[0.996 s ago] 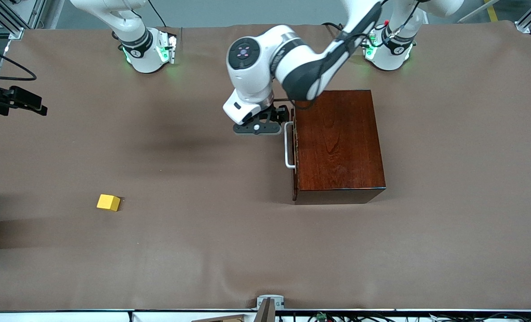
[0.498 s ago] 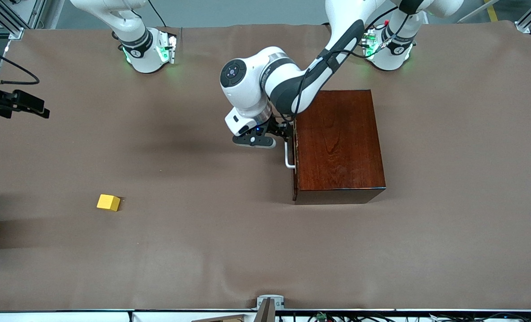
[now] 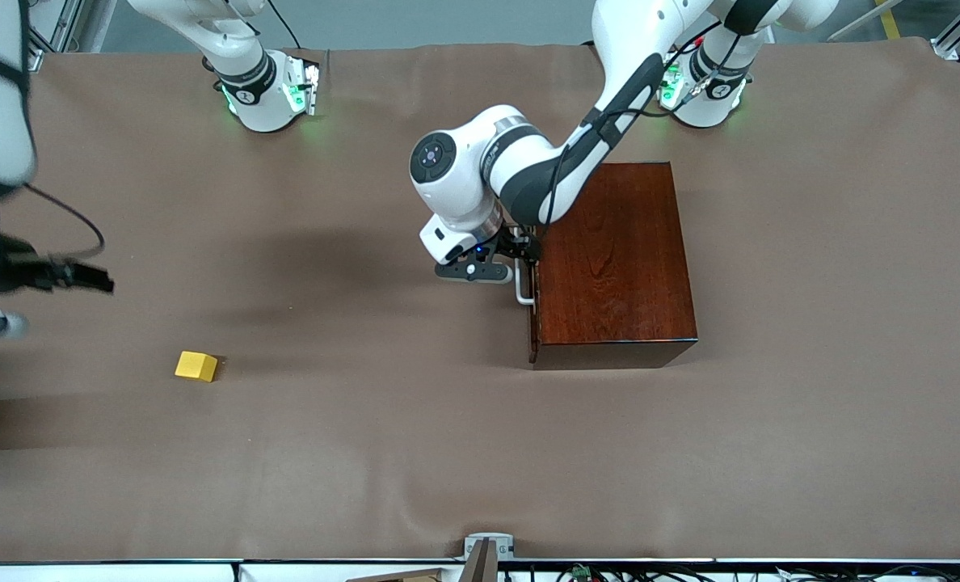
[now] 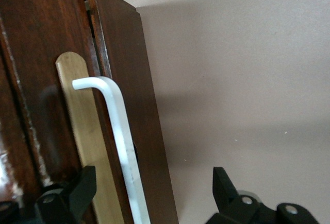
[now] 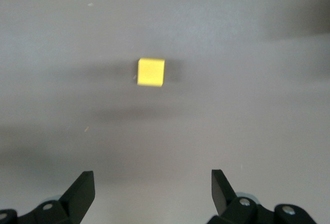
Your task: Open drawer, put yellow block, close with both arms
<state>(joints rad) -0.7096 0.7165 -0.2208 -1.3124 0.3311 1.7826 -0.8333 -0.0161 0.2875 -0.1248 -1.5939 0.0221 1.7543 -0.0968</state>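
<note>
Handle (image 4: 121, 147) of your drawer (image 3: 533, 279) runs long between the wide-open fingers of your left tool (image 3: 520, 257); right tool (image 5: 149, 195), open, hangs over the yellow block (image 5: 151, 72).

A brown cloth (image 3: 383, 453) covers the whole table, lying mostly smooth with soft wrinkles and a slightly wavy hem along the edge nearest the front camera. At the middle of that edge sits a small grey bracket (image 3: 488, 543), with cables (image 3: 609, 572) below it. A yellow floor line (image 3: 889, 18) and metal framing (image 3: 957, 32) show past the corner by the left arm's base.
</note>
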